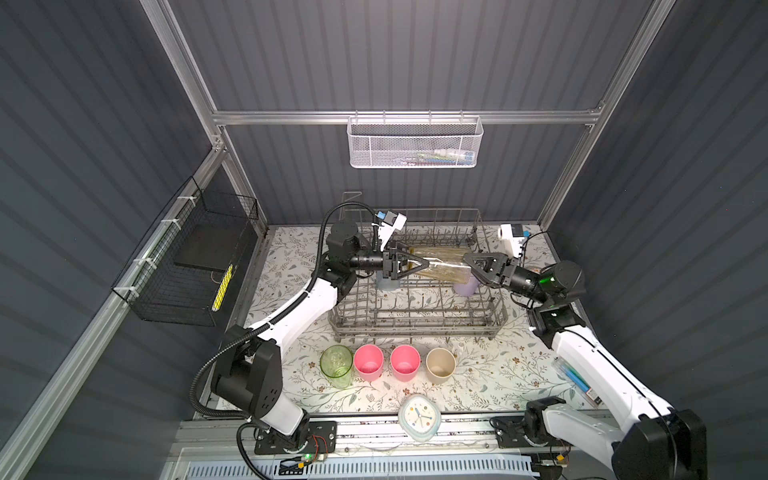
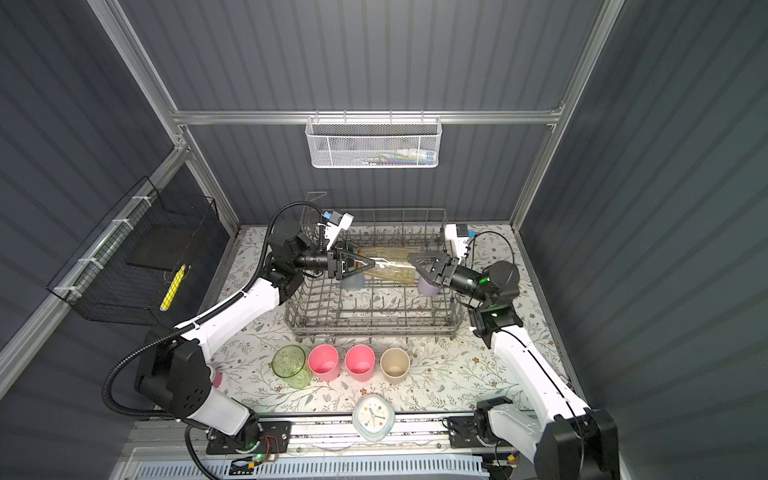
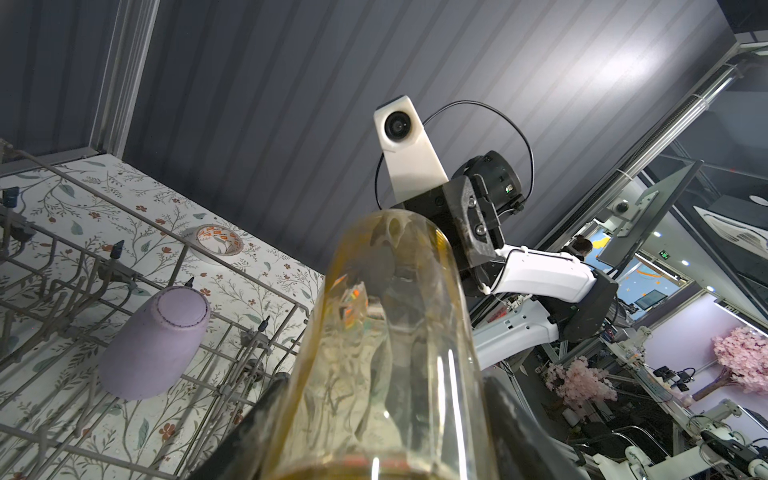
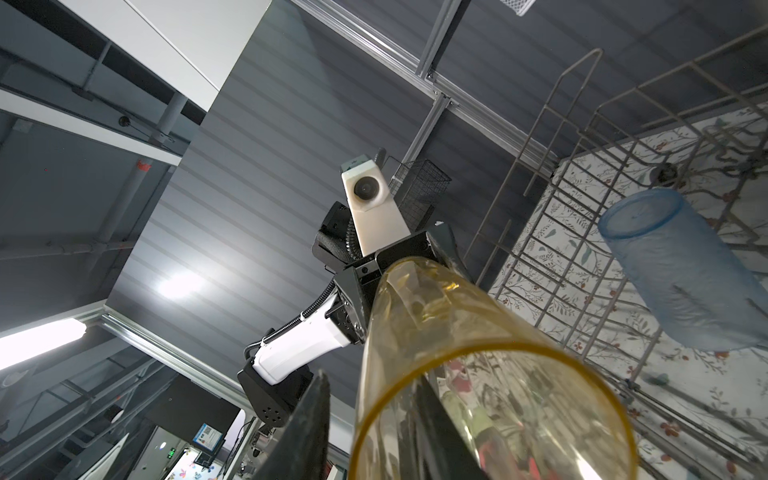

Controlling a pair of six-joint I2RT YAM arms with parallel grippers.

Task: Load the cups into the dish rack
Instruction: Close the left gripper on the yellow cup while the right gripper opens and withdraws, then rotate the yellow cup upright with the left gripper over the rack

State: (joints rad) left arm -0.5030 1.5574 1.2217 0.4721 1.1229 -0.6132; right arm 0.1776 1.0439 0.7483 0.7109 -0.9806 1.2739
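meanwhile, left gripper (image 1: 425, 262) clamps one yellow cup (image 1: 444, 268) above the dish rack (image 1: 415, 328), right gripper (image 1: 468, 258) jaws loose astride its rim; blue cup (image 1: 388, 284) and lavender cup (image 1: 465, 287) sit base-up inside; four upright cups (image 1: 405, 362) line the table (image 1: 498, 374).

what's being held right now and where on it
The yellow cup, lying sideways over the dish rack: the left gripper clamps around its base end. The right gripper straddles the rim wall, one finger inside; whether it pinches cannot be told.
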